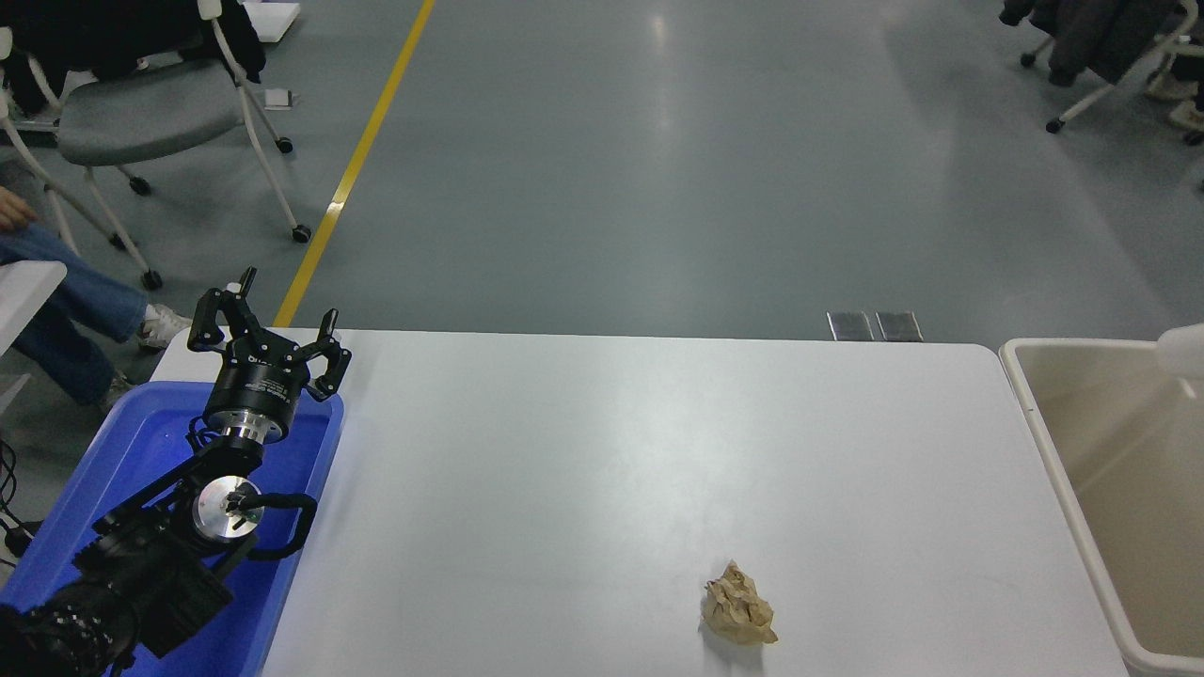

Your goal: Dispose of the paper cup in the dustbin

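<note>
Head view: paper cup (1185,350) is only a white sliver at the frame's right edge, above the far part of the dustbin (1053,442); most of it is cut off by the frame. Can't tell what holds it, right gripper is out of shot. Dustbin sits just off the table's (602,451) right end, beige inner walls visible, part of it out of frame too. Crumpled brown paper ball (739,603) lies on the table near its front edge, toward the dustbin side but well apart from it. Left gripper (268,340) parked at the table's far-left corner, over the blue tray (113,470), fingers spread wide, holding nothing. Tray sits against the table's left end. Beyond the table on the left: a wheeled chair (141,113) and a seated person's leg (66,282) in jeans. Yellow floor line (362,150) runs away from the table's far-left corner.
</note>
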